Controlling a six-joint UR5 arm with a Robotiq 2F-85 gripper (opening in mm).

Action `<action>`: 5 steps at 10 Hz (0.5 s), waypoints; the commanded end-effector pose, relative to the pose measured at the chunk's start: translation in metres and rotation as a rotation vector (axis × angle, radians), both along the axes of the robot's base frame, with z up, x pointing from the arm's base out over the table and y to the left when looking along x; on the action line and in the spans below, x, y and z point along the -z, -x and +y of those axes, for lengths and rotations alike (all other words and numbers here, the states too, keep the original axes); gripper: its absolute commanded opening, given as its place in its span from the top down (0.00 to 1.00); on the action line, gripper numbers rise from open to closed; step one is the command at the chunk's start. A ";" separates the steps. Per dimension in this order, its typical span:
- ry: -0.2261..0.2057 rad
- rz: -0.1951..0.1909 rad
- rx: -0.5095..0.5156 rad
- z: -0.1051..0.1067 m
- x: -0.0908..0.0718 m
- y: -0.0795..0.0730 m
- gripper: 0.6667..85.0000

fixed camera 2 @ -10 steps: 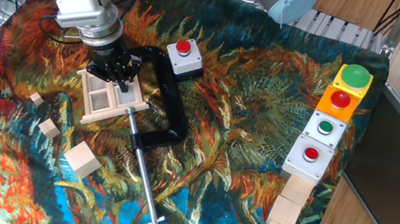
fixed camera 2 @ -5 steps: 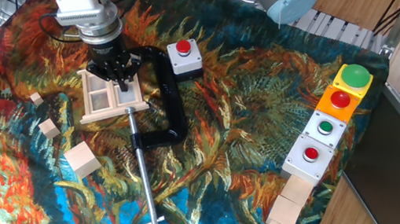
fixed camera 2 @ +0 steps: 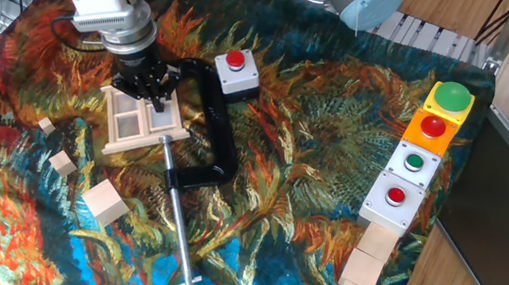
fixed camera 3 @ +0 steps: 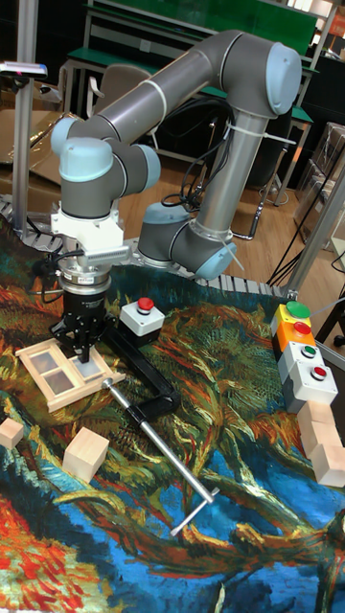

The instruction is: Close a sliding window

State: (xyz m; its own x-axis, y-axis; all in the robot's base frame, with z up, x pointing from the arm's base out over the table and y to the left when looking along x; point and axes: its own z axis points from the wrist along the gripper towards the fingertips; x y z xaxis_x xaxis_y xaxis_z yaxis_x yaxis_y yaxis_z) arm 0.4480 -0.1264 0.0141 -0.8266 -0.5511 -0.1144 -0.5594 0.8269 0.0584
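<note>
The sliding window (fixed camera 2: pixel 135 122) is a small pale wooden frame with several panes, lying flat on the patterned cloth at the upper left. My gripper (fixed camera 2: pixel 156 99) points straight down onto its right part, near the far rail. The dark fingers look pressed together, with their tips touching the frame. In the tall fixed view the sliding window (fixed camera 3: pixel 56 370) lies left of the gripper (fixed camera 3: pixel 84 352), whose tips rest on the frame's right part. The spot under the fingertips is hidden.
A black C-clamp (fixed camera 2: pixel 214 118) grips the window's right side, its long metal rod (fixed camera 2: pixel 179 230) reaching toward the front. A grey box with a red button (fixed camera 2: pixel 235 73) stands just right. Wooden cubes (fixed camera 2: pixel 105 203) lie at left, several button boxes (fixed camera 2: pixel 417 161) at right.
The gripper has hardly moved on the window. The clamp's rod has swung a little, its handle end now further left.
</note>
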 end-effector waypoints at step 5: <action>0.021 0.050 0.001 -0.014 -0.008 0.020 0.88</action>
